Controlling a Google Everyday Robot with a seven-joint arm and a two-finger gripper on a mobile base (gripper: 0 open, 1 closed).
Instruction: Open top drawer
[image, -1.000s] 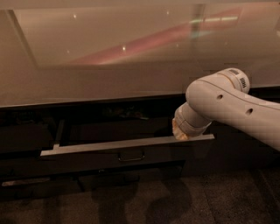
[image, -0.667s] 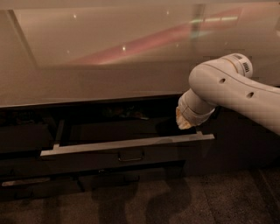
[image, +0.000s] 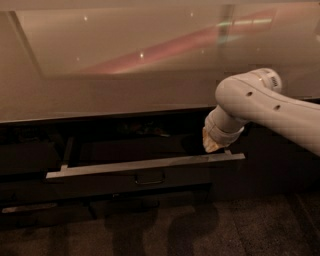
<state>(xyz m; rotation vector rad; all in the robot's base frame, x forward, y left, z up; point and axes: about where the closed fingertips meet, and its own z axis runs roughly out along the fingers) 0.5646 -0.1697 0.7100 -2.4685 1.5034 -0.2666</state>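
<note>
Top drawer (image: 145, 166) pulled out under the glossy beige counter (image: 125, 95), pink reflections streaking it. Dark floor (image: 250, 225) below the counter. Gripper (image: 214, 144) just under the counter's edge; clenched or released, can't tell.

Smooth white rounded arm shell (image: 260, 107), two dark holes, grey-ringed end cap. Cream-tipped pincer (image: 213, 144) under front edge of beige worktop (image: 125, 95), right part.

1 camera view only, sitting above counter height, looking down and forward across the glossy countertop (image: 125, 75) onto the open top drawer (image: 100, 183), fairly near. Gripper (image: 216, 145) hanging at frame right, just over the drawer's front edge.
</note>
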